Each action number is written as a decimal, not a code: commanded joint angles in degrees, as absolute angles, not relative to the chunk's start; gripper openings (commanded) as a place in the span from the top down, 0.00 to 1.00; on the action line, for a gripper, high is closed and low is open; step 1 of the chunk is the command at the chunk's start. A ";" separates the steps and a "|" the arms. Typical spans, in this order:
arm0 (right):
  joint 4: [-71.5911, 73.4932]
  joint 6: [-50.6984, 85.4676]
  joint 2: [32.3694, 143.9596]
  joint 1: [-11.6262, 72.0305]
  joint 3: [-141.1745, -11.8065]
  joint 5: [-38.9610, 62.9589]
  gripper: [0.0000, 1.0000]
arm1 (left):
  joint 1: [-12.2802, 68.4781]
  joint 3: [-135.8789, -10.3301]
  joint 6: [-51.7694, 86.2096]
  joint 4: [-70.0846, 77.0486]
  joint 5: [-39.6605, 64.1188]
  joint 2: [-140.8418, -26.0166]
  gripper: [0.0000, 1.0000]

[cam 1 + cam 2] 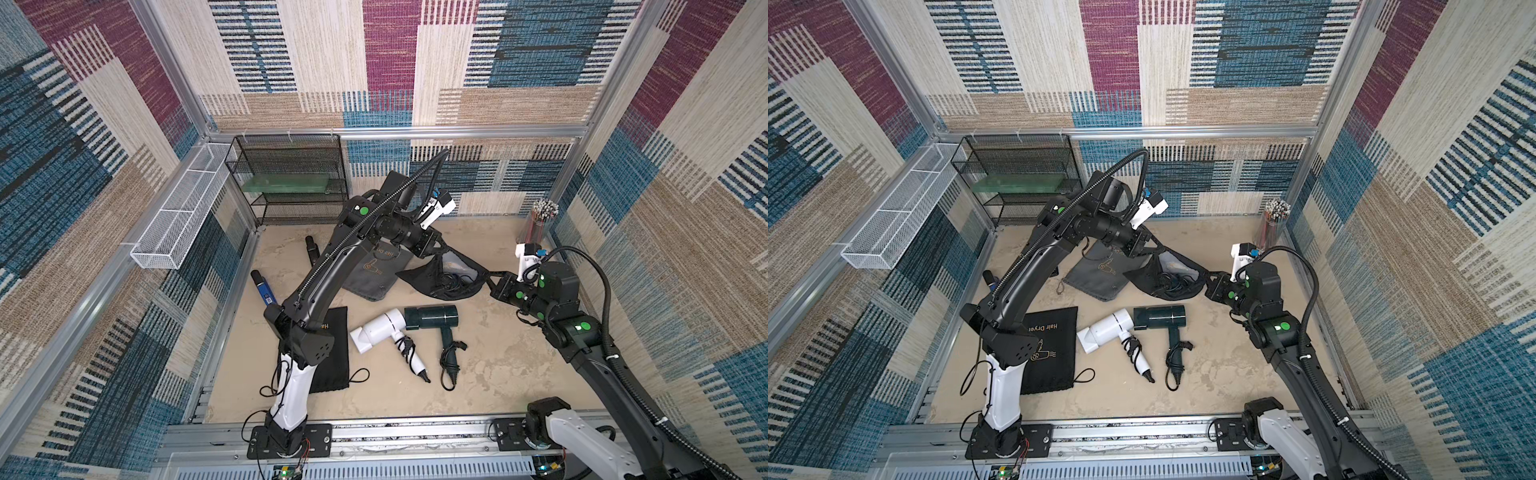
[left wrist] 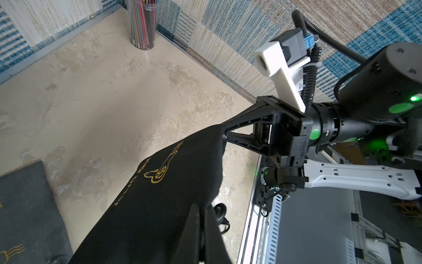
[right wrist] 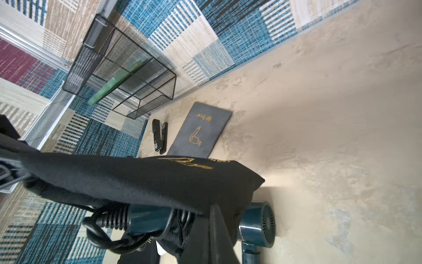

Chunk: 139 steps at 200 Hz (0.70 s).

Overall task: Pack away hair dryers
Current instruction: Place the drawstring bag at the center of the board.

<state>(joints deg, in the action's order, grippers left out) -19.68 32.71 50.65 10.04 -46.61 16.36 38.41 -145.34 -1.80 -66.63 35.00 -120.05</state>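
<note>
Pinches the far-left rim of the black drawstring pouch [image 1: 415, 277] with the left gripper [image 1: 439, 250], fingers clamped right down on cloth, nothing else between them. Does the same on the opposite rim with the right gripper [image 1: 487, 275], likewise closed tight on fabric only. Stretches the pouch mouth open between the two, mid-table toward the far side. Cannot tell whether the pouch belly rests on the tabletop or hangs just above it.

Shows one dark teal hair dryer [image 3: 146, 217] in the mouth, with its black cord [image 3: 109, 220] spilling at the opening and most of the body under cloth. Cannot tell if fully seated. Counts as bagged but not closed: mouth wide, drawstring not yet pulled.

Leaves two loose at table centre, just nearer than the held pouch: white hair dryer [image 1: 382, 328] and second dark teal hair dryer [image 1: 432, 318], end to end and apparently touching, with cords bundled on the handles. Leaves two pouches lying flat, looking empty: grey pouch [image 1: 365, 286] just left of the held one and partly under the left arm [image 1: 316, 282], second black pouch [image 1: 1059, 365] near-left by that arm's elbow.

Puts the task at roughly a third, judging by layout: one of three in, two to go. Probably calls next for cinching this pouch, then repeating for white and teal.
</note>
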 commanded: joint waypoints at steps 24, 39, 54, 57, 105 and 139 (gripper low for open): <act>-18.62 30.84 52.69 6.17 -47.34 15.18 1.00 | 38.61 -147.48 1.54 -62.97 39.35 -123.93 1.00; -18.61 29.90 54.59 5.26 -47.88 15.68 1.00 | 38.63 -147.50 1.45 -62.85 39.56 -124.85 1.00; -19.07 29.11 57.07 4.20 -48.66 17.06 1.00 | 38.57 -146.49 2.04 -62.54 38.84 -125.72 1.00; -19.29 28.97 57.51 4.02 -48.87 17.32 1.00 | 38.58 -146.25 2.29 -62.45 38.63 -125.91 1.00; -19.56 27.62 63.13 1.89 -49.79 22.00 0.91 | 38.66 -146.42 2.28 -61.68 37.15 -129.17 1.00; -19.14 27.64 63.41 1.93 -48.64 23.90 0.76 | 38.58 -145.90 3.33 -61.52 33.70 -130.08 1.00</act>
<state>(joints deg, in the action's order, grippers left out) -20.78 28.40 63.75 1.87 -49.28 21.58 38.68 -145.88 1.85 -63.66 35.57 -129.78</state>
